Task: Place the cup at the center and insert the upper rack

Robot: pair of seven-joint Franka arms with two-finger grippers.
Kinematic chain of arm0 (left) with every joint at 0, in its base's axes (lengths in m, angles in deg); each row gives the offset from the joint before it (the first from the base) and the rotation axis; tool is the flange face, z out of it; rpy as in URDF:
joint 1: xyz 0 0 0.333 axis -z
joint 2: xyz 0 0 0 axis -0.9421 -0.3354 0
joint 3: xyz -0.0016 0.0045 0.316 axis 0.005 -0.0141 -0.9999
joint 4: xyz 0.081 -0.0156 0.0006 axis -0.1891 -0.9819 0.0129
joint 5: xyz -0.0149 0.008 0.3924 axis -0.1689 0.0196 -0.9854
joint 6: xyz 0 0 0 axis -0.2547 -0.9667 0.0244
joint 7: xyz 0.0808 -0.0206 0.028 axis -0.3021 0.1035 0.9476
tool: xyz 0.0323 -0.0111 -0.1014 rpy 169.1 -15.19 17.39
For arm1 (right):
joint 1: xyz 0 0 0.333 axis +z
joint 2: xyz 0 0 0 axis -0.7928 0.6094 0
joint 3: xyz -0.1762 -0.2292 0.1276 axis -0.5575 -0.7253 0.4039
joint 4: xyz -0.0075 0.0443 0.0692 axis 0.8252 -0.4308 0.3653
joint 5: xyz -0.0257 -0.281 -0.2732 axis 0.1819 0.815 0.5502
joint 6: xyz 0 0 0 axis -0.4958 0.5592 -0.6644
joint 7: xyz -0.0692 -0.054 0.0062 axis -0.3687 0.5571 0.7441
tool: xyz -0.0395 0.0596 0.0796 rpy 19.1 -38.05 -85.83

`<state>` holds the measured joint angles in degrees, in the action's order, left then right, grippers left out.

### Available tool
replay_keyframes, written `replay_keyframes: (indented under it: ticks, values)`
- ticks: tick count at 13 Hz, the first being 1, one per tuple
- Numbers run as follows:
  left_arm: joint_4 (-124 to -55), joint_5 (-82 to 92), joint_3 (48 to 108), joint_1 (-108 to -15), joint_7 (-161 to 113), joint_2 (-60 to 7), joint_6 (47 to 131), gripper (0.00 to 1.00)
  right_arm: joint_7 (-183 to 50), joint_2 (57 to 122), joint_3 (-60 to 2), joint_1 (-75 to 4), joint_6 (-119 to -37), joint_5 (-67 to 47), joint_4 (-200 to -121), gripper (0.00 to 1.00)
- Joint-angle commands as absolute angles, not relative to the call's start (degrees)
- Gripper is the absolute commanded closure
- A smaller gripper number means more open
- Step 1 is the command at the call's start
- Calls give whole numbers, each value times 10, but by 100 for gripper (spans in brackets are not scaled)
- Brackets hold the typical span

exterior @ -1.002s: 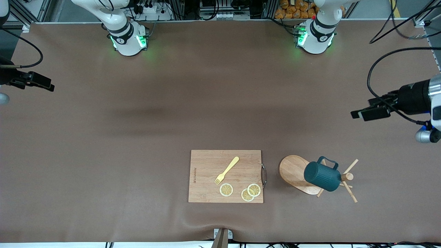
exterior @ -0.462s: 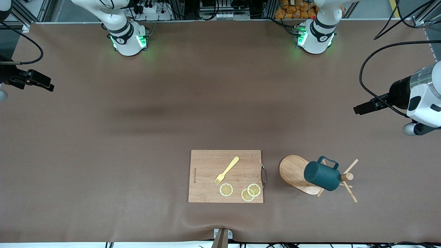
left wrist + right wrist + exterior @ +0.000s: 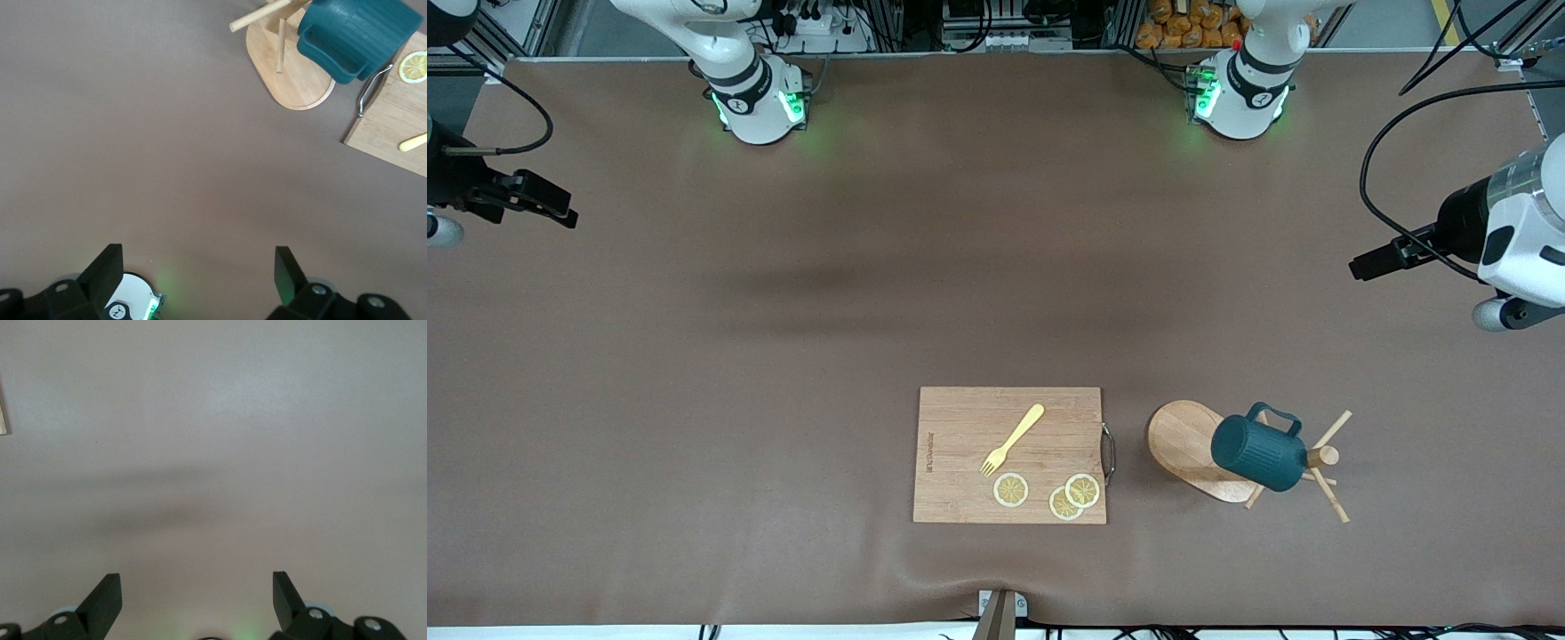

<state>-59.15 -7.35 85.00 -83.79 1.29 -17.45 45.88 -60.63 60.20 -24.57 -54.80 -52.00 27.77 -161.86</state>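
Note:
The dark teal cup (image 3: 1258,453) hangs on the upper rack (image 3: 1181,444), a light wooden mug tree with an oval base, near the front edge toward the left arm's end. The left wrist view shows the cup (image 3: 357,33) over the rack's base (image 3: 293,80) and pegs. My left gripper (image 3: 1360,267) is open and empty in the air at the left arm's end of the table, well away from the rack; its fingers (image 3: 110,267) frame bare mat. My right gripper (image 3: 560,213) is open and empty over the right arm's end of the table, with only mat between its fingertips (image 3: 110,587).
A rectangular wooden cutting board (image 3: 960,498) lies beside the rack, toward the table's middle. It carries a yellow fork (image 3: 1014,438) and three lemon slices (image 3: 1011,490). The brown mat (image 3: 871,311) covers the table. Both arm bases (image 3: 760,98) stand along the robots' side.
The left hand has turned and drifted slightly toward the robots' side. The right gripper has shifted a little the same way. Cup and rack have not moved.

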Motion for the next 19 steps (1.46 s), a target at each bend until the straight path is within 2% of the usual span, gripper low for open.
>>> replay_keyframes:
  ticks: [1, 7, 11, 14, 17, 19]
  values:
    - [-627, -88, 855, -842, 2, -140, 464, 0, -603, 584, -246, -540, -528, 277, -1636, 0]
    - [-649, -88, 840, -841, -32, -117, 474, 0, -603, 585, -246, -534, -531, 277, -1637, 0]
    - [-784, -64, 686, -752, -138, -37, 570, 0, -603, 585, -248, -537, -532, 271, -1639, 0]
    - [-858, -63, 661, -730, -150, 8, 621, 0, -607, 584, -249, -539, -530, 270, -1639, 0]
    - [-855, -52, 621, -694, -151, 13, 616, 0, -610, 580, -250, -540, -523, 270, -1639, 0]
    - [-857, -42, 615, -686, -141, 30, 596, 0, -610, 580, -251, -540, -525, 270, -1639, 0]
